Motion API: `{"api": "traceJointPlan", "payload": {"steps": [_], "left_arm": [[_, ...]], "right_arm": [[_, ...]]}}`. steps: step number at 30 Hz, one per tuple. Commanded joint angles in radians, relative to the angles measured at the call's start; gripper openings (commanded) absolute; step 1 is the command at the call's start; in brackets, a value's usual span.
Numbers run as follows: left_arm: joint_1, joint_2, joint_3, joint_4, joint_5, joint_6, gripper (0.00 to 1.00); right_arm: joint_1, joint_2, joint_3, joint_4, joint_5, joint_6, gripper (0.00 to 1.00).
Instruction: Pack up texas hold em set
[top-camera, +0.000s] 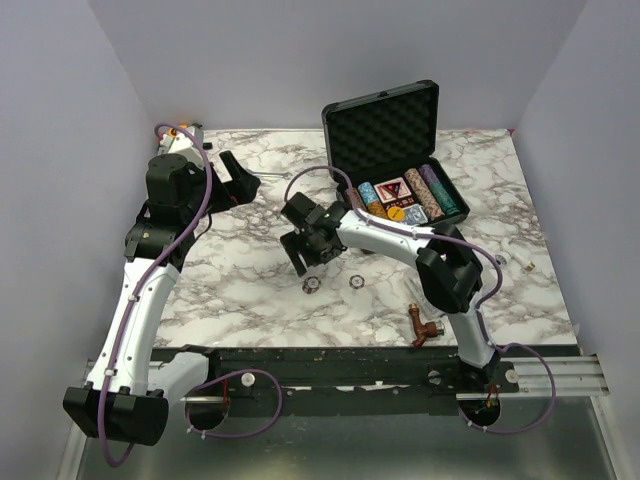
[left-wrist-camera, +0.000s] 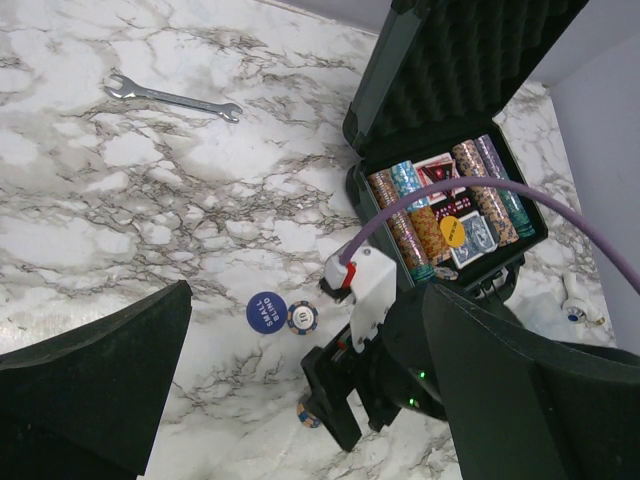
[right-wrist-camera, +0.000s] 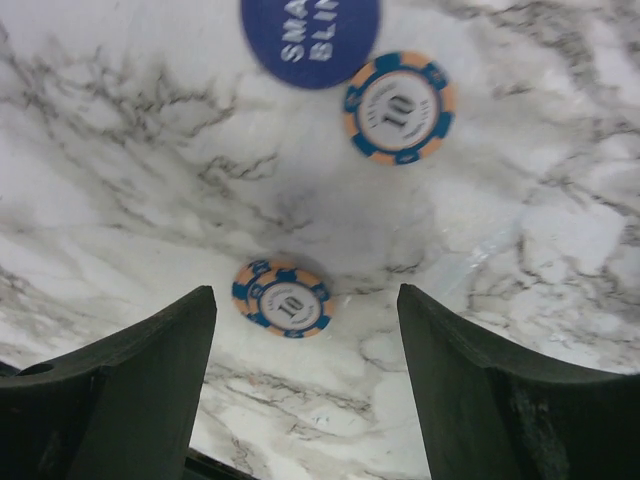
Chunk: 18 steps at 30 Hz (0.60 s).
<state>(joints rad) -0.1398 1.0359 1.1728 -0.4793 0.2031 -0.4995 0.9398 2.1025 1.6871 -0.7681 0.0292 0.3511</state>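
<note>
The black case (top-camera: 385, 125) stands open at the back of the table. Its bumpy foam lid is up, and rows of striped chips and a card deck (left-wrist-camera: 445, 215) lie inside. On the marble in front of it lie a blue "SMALL BLIND" disc (left-wrist-camera: 265, 312) and three poker chips. My right gripper (right-wrist-camera: 303, 310) is open and hovers low over one chip (right-wrist-camera: 283, 298), which lies between its fingers, nearer the left one. Another chip (right-wrist-camera: 400, 107) and the disc (right-wrist-camera: 310, 35) lie beyond. My left gripper (top-camera: 240, 185) is open and empty, held high left of the case.
A brown pipe fitting (top-camera: 420, 325) lies near the right arm's base. A wrench (left-wrist-camera: 170, 97) lies on the marble left of the case. A small white part (left-wrist-camera: 575, 300) lies right of the case. Grey walls close in three sides.
</note>
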Motion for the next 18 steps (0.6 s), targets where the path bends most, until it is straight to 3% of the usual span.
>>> {"api": "traceJointPlan", "payload": {"steps": [1, 18], "left_arm": [[-0.005, -0.006, 0.019, 0.004, 0.018, -0.002, 0.99], [-0.004, -0.012, 0.025, -0.002, 0.019, 0.001, 0.98]], "right_arm": [[-0.058, 0.02, 0.044, 0.038, 0.06, 0.017, 0.75], [-0.079, 0.233, 0.269, -0.031, 0.054, -0.093, 0.67]]}}
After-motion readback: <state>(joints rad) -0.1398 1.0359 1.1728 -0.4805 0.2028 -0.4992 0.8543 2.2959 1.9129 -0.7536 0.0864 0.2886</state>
